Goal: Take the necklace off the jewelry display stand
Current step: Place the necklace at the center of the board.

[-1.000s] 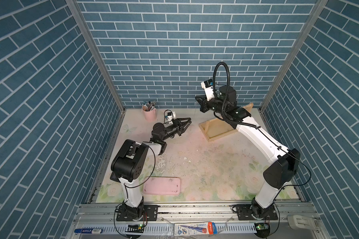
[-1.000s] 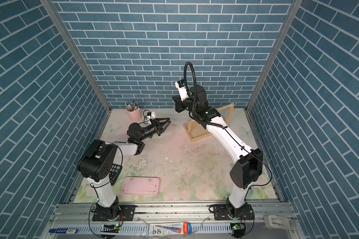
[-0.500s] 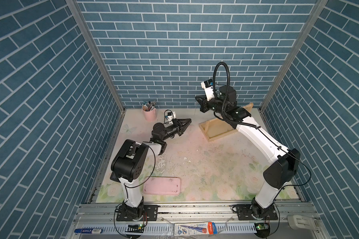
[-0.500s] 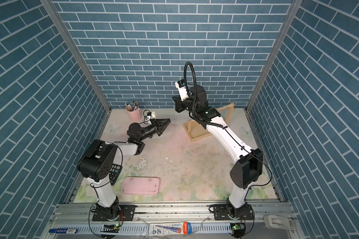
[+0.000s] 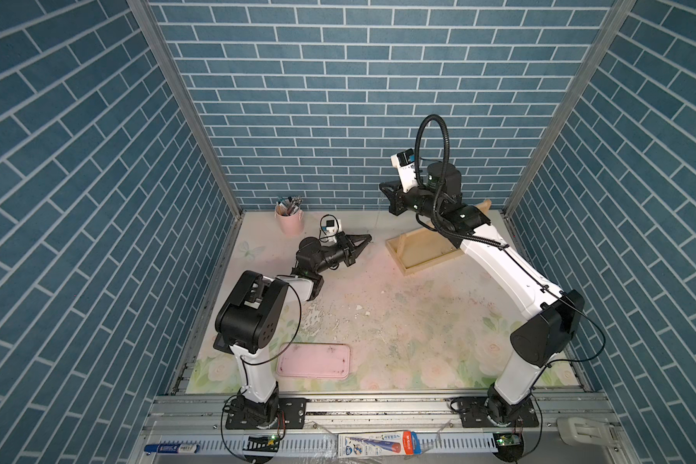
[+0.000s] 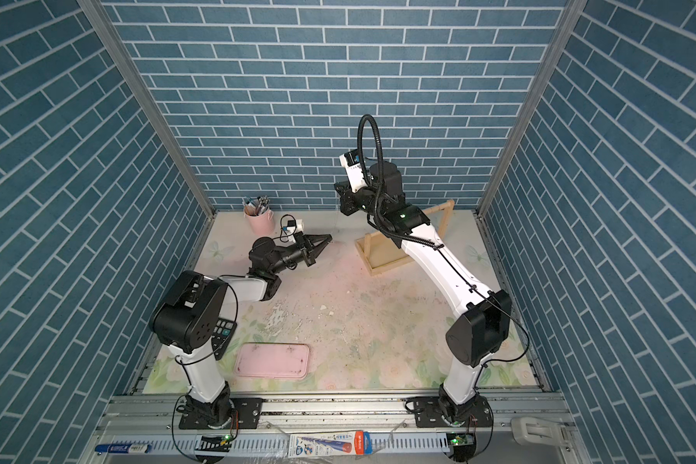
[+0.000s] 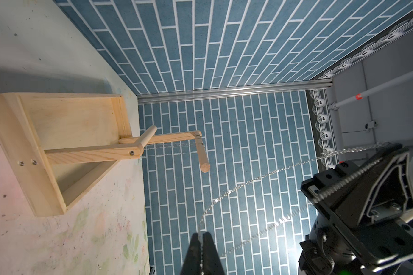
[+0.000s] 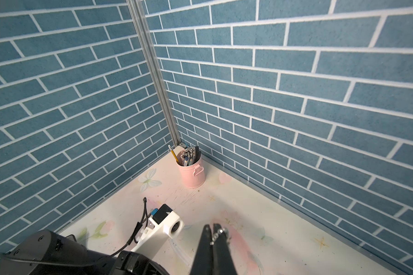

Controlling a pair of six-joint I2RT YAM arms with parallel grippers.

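Blue brick-pattern walls (image 5: pixel 338 100) close the table (image 5: pixel 418 321) on three sides, with metal rails at the two back corners. The widest open room is the table's middle, between the two arms.

The jewelry display stand (image 5: pixel 428 264) sits at the back right, its far end near the rear wall. The right arm partly covers it in both top views. A flat pink tray (image 5: pixel 313 360) lies near the front edge, beside the left arm's base. A pink pencil cup (image 5: pixel 289 220) stands in the back left corner, close to both walls.

The right gripper (image 5: pixel 381 188) is held high off the table near the rear wall, just left of the stand, with its jaws closed on the necklace (image 7: pixel 256 178). The left gripper (image 5: pixel 367 238) is well above the table too, but lower, between cup and stand, its jaws likewise closed on the chain. The chain hangs in a slack arc in the air between the two grippers, beside the stand. In the left wrist view, finer strands show across the stand's upper part. Whether they belong to the same chain cannot be told.
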